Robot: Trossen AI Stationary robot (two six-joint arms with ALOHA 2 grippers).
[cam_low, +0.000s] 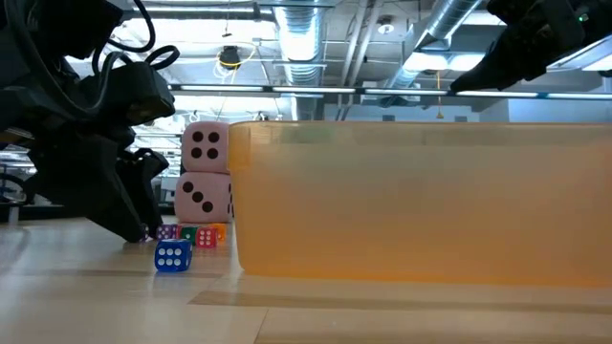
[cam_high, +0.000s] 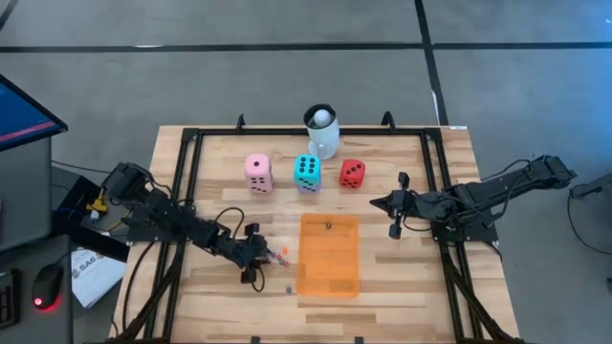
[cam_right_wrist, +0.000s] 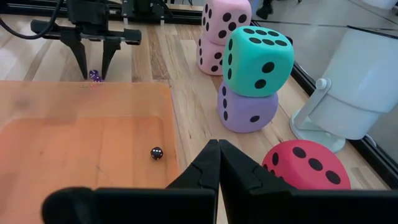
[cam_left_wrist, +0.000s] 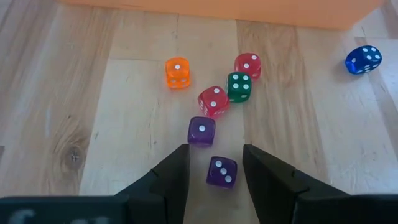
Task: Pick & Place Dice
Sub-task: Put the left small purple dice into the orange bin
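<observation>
The left hand [cam_left_wrist: 214,171], fingers spread narrowly and holding nothing, straddles a small purple die [cam_left_wrist: 221,171] lying on the table [cam_left_wrist: 74,112] directly between its fingertips, while the right hand [cam_right_wrist: 219,152], fingers closed together, waits well apart.

A soft pink cube die with black pips [cam_right_wrist: 227,17] sits stacked on a second pink one [cam_right_wrist: 211,57] at the back of the desk. Beside them a soft teal cube die [cam_right_wrist: 258,57] rests tilted on a soft lilac cube die [cam_right_wrist: 249,111]. A soft red cube die [cam_right_wrist: 305,167] stands alone nearby. Tiny translucent dice lie in a loose cluster on the wood: orange [cam_left_wrist: 177,72], 2 red [cam_left_wrist: 247,65], green [cam_left_wrist: 239,86], 2 purple [cam_left_wrist: 201,131], with a blue one [cam_left_wrist: 363,59] apart. One small dark die [cam_right_wrist: 157,153] lies inside the shallow orange tray.
</observation>
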